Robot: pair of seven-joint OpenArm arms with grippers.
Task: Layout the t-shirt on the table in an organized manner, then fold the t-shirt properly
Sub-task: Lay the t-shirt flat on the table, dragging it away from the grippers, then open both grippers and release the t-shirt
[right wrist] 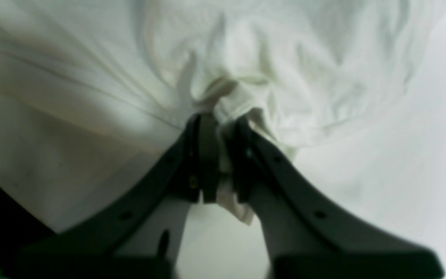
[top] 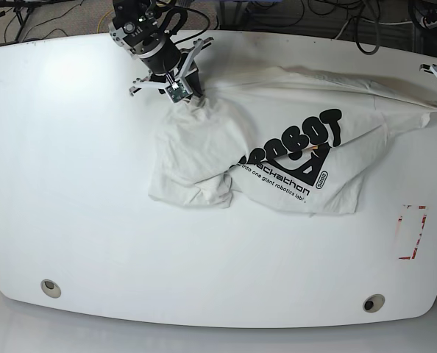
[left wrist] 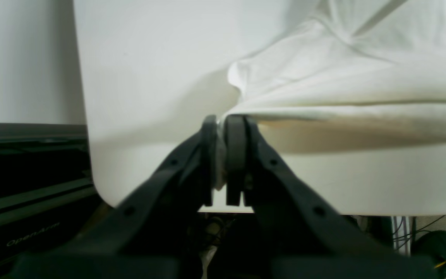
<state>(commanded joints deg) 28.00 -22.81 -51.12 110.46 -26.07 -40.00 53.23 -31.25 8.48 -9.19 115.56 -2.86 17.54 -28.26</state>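
The white desk [top: 79, 235] supports the rumpled shirt [top: 292, 147]. Left end effector [left wrist: 225, 155] and right end effector [right wrist: 223, 159] are each closed, clamping separate portions of shirt fabric.

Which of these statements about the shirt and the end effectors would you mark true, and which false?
1. The left end effector is shut on the shirt. True.
2. The right end effector is open and empty. False: it grips a bunched part of the shirt.
3. The shirt is folded into a neat rectangle. False: it is spread out, with creases and bunched cloth.
4. Black lettering shows on the shirt. True.
5. The red marks on the table are covered by the shirt. False: they lie in plain view beside it.
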